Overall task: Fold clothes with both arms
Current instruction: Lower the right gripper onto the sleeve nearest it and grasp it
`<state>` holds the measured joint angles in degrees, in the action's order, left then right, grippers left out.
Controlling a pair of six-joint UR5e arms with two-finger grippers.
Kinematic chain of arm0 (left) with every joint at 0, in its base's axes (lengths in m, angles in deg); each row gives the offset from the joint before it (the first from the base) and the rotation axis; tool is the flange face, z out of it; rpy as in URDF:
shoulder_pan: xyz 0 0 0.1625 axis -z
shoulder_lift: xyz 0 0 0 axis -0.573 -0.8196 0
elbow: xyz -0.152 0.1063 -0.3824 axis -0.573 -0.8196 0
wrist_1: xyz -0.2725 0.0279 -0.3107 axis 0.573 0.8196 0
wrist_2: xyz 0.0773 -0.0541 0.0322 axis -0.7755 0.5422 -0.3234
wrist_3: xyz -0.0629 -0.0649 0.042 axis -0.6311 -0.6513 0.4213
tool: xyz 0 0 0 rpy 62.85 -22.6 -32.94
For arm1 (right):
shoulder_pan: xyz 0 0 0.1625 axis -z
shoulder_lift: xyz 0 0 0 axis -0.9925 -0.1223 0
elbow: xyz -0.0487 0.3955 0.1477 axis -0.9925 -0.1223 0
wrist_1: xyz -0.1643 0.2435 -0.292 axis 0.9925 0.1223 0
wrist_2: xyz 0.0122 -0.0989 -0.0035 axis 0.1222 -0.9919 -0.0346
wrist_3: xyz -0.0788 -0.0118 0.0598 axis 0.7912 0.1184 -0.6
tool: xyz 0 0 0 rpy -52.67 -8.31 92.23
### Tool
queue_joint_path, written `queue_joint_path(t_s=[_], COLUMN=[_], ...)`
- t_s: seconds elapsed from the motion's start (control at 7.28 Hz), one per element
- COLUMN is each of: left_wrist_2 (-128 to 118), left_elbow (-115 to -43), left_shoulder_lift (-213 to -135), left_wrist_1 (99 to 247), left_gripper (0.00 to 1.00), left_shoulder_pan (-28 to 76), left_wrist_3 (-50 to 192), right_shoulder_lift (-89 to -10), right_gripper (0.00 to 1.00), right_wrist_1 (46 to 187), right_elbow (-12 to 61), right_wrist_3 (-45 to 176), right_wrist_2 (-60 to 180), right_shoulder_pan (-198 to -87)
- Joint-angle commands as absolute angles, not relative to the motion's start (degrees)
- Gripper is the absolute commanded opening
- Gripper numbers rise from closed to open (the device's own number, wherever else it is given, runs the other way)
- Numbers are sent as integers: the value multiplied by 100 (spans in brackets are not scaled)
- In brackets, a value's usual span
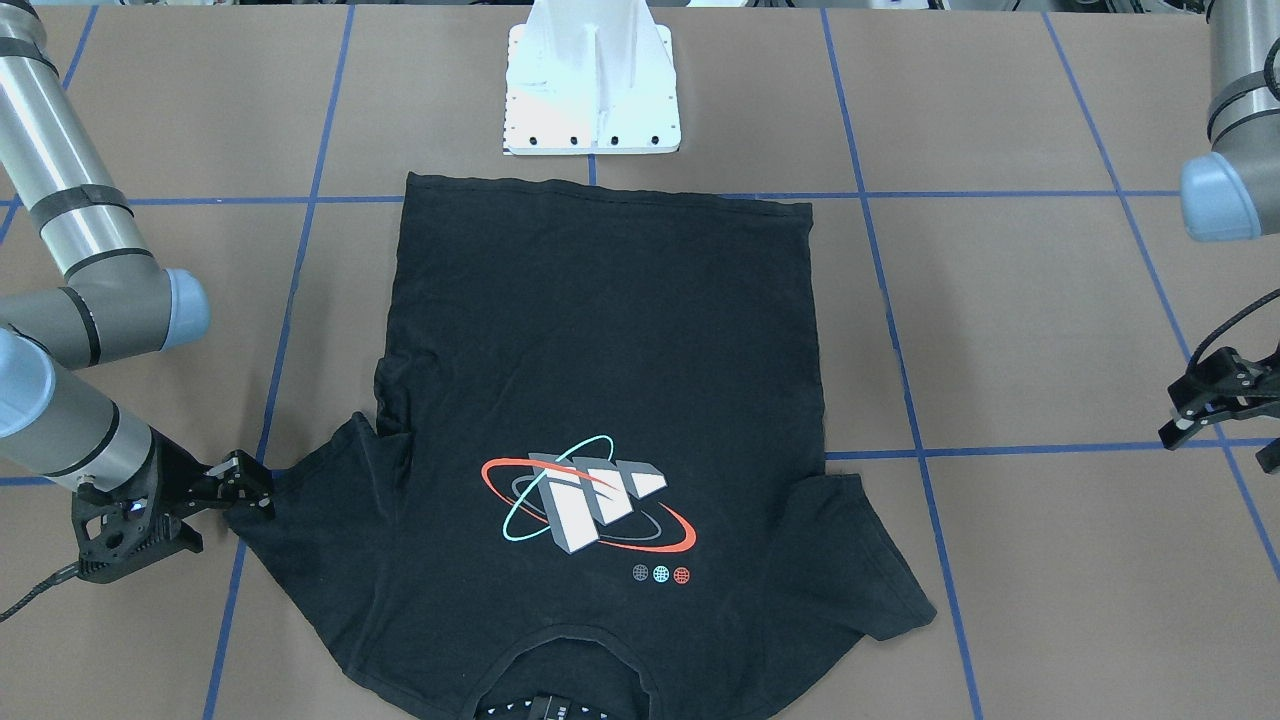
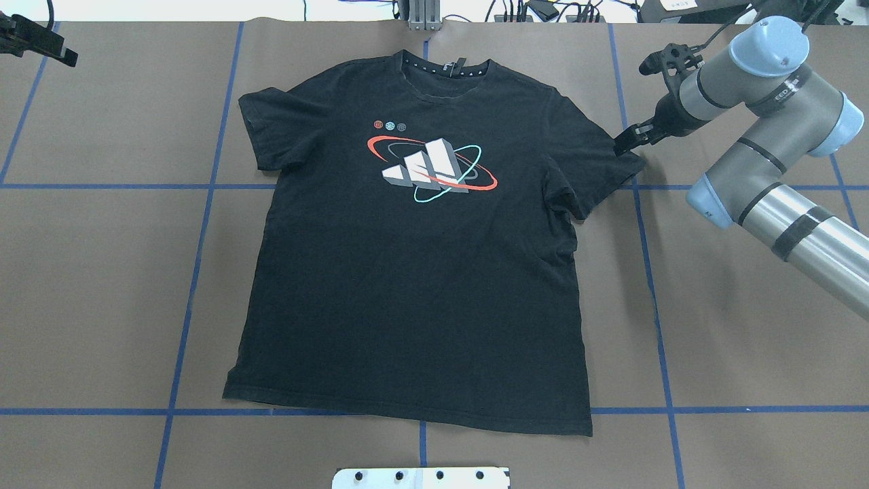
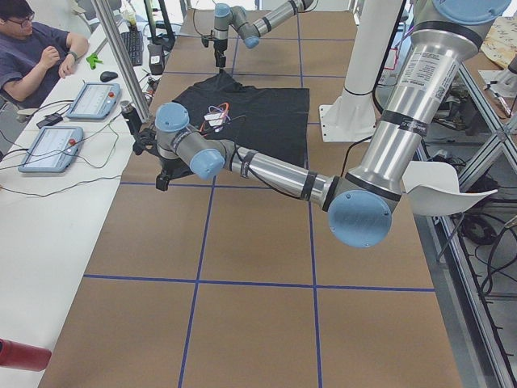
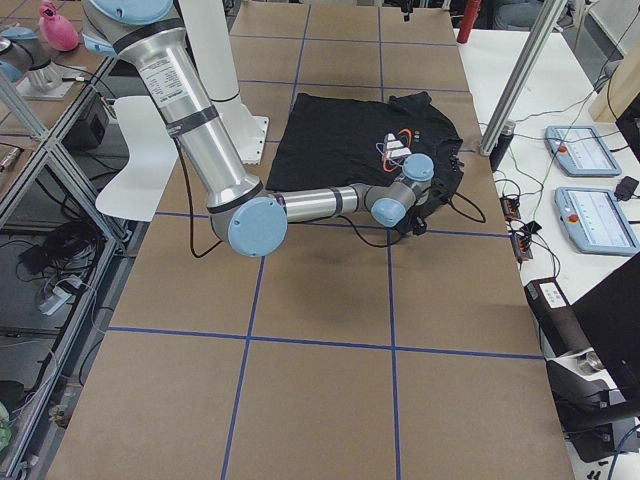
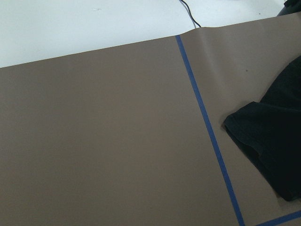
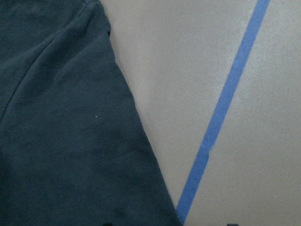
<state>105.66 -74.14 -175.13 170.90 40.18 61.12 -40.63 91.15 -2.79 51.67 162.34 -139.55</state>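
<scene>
The black T-shirt [image 2: 407, 285] lies flat and print up on the brown table, its collar at the far side from the robot's base. My right gripper [image 2: 623, 144] hovers at the tip of the sleeve on that side [image 1: 300, 510]. In the right wrist view two fingertips show far apart at the bottom edge, with the sleeve's hem [image 6: 61, 132] between them, so it is open and holds nothing. My left gripper [image 1: 1215, 405] stands open well away from the other sleeve [image 5: 268, 141], over bare table near the far left corner [image 2: 41, 42].
The white mount plate [image 1: 592, 90] sits just behind the shirt's bottom hem. Blue tape lines [image 2: 645, 272] grid the table. A person [image 3: 32, 56] sits at a side desk with control tablets [image 3: 52, 145] beyond the table's far edge.
</scene>
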Motion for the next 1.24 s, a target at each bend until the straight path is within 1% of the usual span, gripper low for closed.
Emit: queue_joint_path(t_s=[0.0, 0.27, 0.69, 1.1], left_wrist_2=[10566, 10566, 10566, 10566], left_elbow=[-7432, -7440, -7441, -7449], left_shoulder_lift=[-17513, -17513, -17513, -17522], left_wrist_1=[17090, 17090, 17090, 17090], left_gripper=[100, 100, 100, 100], left_shoulder_pan=[4019, 4019, 4019, 4019], left_wrist_3=[6051, 6033, 6033, 6024], right_shoulder_lift=[-4040, -4040, -4084, -4066], right_gripper=[75, 72, 72, 70], right_wrist_1=[9245, 9262, 9315, 9508], right_elbow=[-298, -298, -298, -289], right_wrist_3=[5167, 5167, 5167, 5167], right_wrist_2=[16241, 16249, 16276, 16285], right_shoulder_pan=[-13949, -13914, -13870, -13870])
